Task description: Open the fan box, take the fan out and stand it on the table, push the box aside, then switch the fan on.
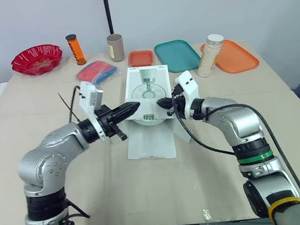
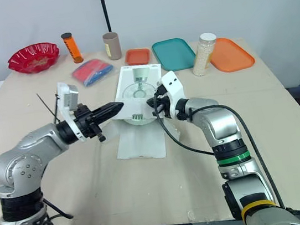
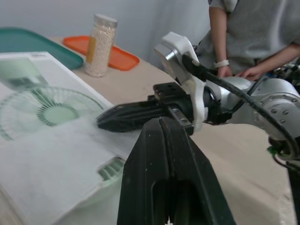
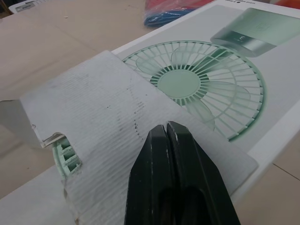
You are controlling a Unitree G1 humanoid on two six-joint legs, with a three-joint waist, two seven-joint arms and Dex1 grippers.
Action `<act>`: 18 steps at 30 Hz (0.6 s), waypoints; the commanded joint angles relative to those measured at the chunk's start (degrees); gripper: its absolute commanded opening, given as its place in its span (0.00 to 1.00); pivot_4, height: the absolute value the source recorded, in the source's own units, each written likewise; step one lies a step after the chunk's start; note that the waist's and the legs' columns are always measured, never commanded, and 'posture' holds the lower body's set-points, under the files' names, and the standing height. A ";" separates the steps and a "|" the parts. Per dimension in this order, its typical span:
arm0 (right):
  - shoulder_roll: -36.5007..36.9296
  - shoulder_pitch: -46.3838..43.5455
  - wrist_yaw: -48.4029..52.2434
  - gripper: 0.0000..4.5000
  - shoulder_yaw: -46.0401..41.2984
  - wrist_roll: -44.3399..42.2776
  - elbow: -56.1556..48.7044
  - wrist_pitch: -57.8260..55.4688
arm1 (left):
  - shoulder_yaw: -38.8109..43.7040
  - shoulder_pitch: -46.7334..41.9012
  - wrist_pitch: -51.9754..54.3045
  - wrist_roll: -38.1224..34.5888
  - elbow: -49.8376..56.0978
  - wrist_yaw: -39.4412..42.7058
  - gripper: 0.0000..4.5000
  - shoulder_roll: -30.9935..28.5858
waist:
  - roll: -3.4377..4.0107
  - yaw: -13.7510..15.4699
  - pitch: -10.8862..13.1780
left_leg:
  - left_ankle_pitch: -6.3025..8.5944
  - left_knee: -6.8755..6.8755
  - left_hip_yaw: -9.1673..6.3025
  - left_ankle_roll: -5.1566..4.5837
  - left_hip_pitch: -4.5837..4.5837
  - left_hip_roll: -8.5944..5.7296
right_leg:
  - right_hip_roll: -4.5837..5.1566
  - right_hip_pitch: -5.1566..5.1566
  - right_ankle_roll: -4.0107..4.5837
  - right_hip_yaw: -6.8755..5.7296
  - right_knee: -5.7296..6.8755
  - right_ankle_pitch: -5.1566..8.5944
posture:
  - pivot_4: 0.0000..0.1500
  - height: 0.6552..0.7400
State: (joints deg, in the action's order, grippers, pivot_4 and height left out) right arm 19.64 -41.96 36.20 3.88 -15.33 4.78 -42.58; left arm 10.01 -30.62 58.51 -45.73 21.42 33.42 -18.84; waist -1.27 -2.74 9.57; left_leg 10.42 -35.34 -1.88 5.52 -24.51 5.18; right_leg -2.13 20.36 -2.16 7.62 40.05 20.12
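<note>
Two sets of shut fingers are meeting at the near end of the fan box (image 1: 147,85), which is lying flat at the centre of the table (image 1: 149,185) with its long flap (image 1: 151,140) folded out toward six o'clock. The left gripper (image 1: 134,108) is pointing in from nine o'clock and the right gripper (image 1: 163,104) from three o'clock, both pinched together and holding nothing. The pale green fan (image 4: 65,157) is peeking out of the opened end, lying inside. Opening is looking done, so extraction is the step in hand. Next, I judge, the fingers are needing to part, grasp the fan's rim and draw it toward six o'clock.
</note>
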 commanded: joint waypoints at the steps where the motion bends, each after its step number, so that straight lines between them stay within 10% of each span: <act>1: 0.76 -0.21 0.52 0.00 0.78 0.40 0.86 -0.48 | 3.29 2.14 4.95 -6.82 1.57 -6.60 0.00 3.33 | 0.00 -0.05 0.00 | 0.00 0.01 0.00 0.00 0.00 0.00 | 0.00 0.00 -0.01 0.00 0.00 0.00 | 1.00 0.99; 5: 1.02 -0.55 0.43 0.00 0.73 0.51 1.15 -0.37 | 5.62 6.93 8.37 -13.02 2.40 -12.29 0.00 5.73 | 0.00 -0.06 0.00 | 0.00 0.02 -0.01 -0.01 0.01 0.00 | 0.00 0.00 0.00 -0.01 -0.01 0.01 | 1.00 0.99; 16: 1.92 -0.39 0.67 0.00 0.83 0.36 0.85 -0.89 | 10.73 11.60 8.92 -31.89 -5.49 -31.11 0.78 10.63 | -0.04 0.05 -0.01 | 0.00 -0.01 -0.03 0.00 0.01 -0.10 | 0.07 -0.04 -0.02 -0.01 -0.02 0.01 | 1.00 0.99; 18: 2.08 -0.39 0.63 0.00 0.85 0.50 0.87 -0.88 | 9.89 10.92 8.18 -33.39 -6.88 -31.75 0.78 11.25 | -0.04 0.13 -0.01 | 0.00 0.00 -0.03 0.01 0.01 -0.12 | 0.09 -0.05 -0.02 -0.01 -0.03 0.01 | 1.00 0.99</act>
State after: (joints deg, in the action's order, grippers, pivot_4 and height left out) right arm 21.07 -42.48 36.98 4.34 -15.34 5.30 -42.66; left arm 20.93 -18.94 67.59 -76.53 14.80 2.30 -7.87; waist -1.31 -2.61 9.57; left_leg 10.40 -35.34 -1.92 5.55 -24.51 5.06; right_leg -2.04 20.32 -2.18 7.60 40.02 20.13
